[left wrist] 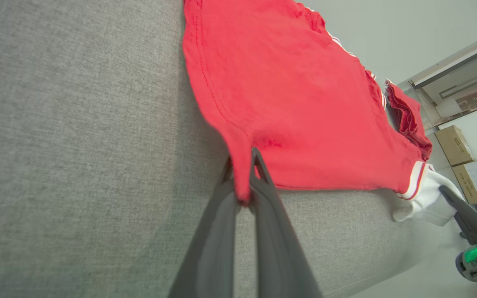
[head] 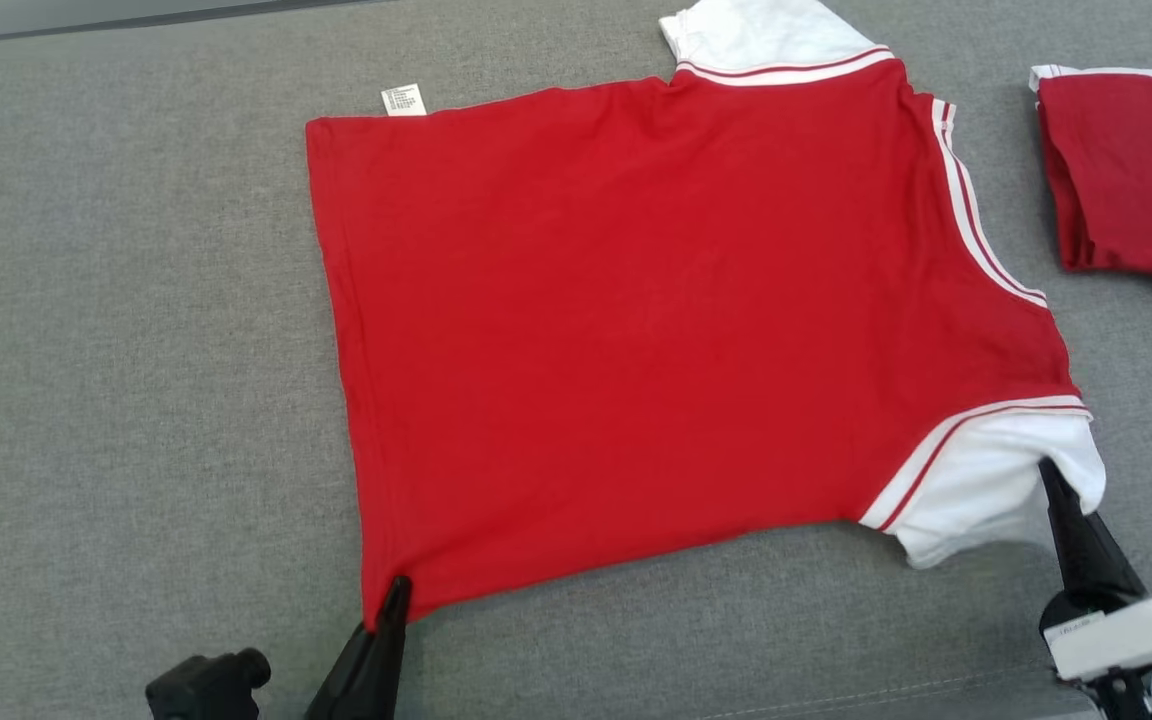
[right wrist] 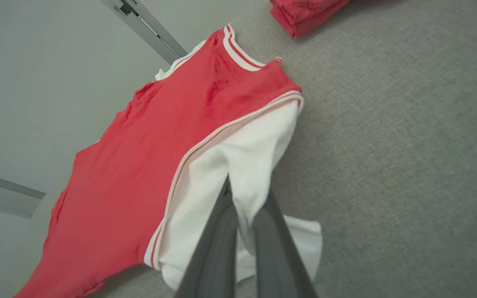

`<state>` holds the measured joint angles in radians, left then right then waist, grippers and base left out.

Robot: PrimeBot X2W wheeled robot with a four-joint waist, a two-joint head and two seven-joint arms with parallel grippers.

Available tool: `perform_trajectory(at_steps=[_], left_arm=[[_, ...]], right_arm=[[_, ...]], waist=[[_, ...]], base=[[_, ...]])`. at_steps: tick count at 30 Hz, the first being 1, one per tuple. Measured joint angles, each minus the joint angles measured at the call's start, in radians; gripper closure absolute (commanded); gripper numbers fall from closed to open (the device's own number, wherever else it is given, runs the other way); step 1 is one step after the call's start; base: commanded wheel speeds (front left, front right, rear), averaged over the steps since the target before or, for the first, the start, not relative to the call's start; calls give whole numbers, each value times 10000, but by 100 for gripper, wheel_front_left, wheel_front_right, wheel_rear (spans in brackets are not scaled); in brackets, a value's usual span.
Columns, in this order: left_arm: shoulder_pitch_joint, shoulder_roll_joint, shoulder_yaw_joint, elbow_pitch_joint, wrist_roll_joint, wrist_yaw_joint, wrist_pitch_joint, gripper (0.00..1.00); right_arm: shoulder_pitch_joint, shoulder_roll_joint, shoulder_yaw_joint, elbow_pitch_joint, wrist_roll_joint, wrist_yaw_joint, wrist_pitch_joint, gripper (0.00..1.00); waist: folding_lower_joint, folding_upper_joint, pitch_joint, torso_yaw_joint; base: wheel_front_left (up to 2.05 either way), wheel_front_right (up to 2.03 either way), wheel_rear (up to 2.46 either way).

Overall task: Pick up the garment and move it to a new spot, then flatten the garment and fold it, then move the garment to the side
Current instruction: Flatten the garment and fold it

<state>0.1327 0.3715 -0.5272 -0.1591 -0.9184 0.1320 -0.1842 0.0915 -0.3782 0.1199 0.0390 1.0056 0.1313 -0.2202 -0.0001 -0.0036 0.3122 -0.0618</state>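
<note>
Pinching the red T-shirt (head: 636, 330) at its hem corner, the left gripper (head: 394, 595) is clamping shut — the right gripper (head: 1054, 475) is squeezing the white sleeve (head: 986, 490) (flattened, apparently; folding not yet done).

Bright even light, soft shadows, wide-angle distortion

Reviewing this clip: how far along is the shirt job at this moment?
Not done yet: the red shirt lies spread nearly flat on the grey surface. In hand: the left end effector pinches the near hem corner and the right end effector pinches the white sleeve, probably to finish flattening or start a fold. Left: no fold shows yet, and the shirt has not gone aside. A folded red garment lies far right.
</note>
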Motion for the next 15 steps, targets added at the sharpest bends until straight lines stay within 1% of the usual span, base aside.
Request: perform_trajectory(at_steps=[2, 6, 8, 10, 15], left_arm=[[-283, 224, -19, -165, 44, 102, 418, 100], [-872, 397, 142, -546, -157, 316, 1177, 100], [-1034, 477, 215, -583, -217, 380, 1354, 100], [-1366, 591, 324, -688, -351, 458, 1743, 100], [-2170, 570, 522, -663, -1012, 548, 2656, 100]], right_arm=[[-475, -27, 23, -123, -33, 0, 186, 100], [-1391, 21, 50, -171, -44, -2, 533, 100], [-1610, 46, 81, -130, -42, -2, 637, 100], [-1998, 104, 136, 8, 2, -2, 836, 100], [-2879, 98, 125, 779, -222, -2, 1091, 100]], waist=[[0, 0, 55, 2], [0, 0, 124, -22], [0, 0, 139, -15], [0, 0, 172, 0], [0, 0, 243, 77]], base=[[0, 0, 0], [0, 0, 0], [0, 0, 0], [0, 0, 0], [0, 0, 0]])
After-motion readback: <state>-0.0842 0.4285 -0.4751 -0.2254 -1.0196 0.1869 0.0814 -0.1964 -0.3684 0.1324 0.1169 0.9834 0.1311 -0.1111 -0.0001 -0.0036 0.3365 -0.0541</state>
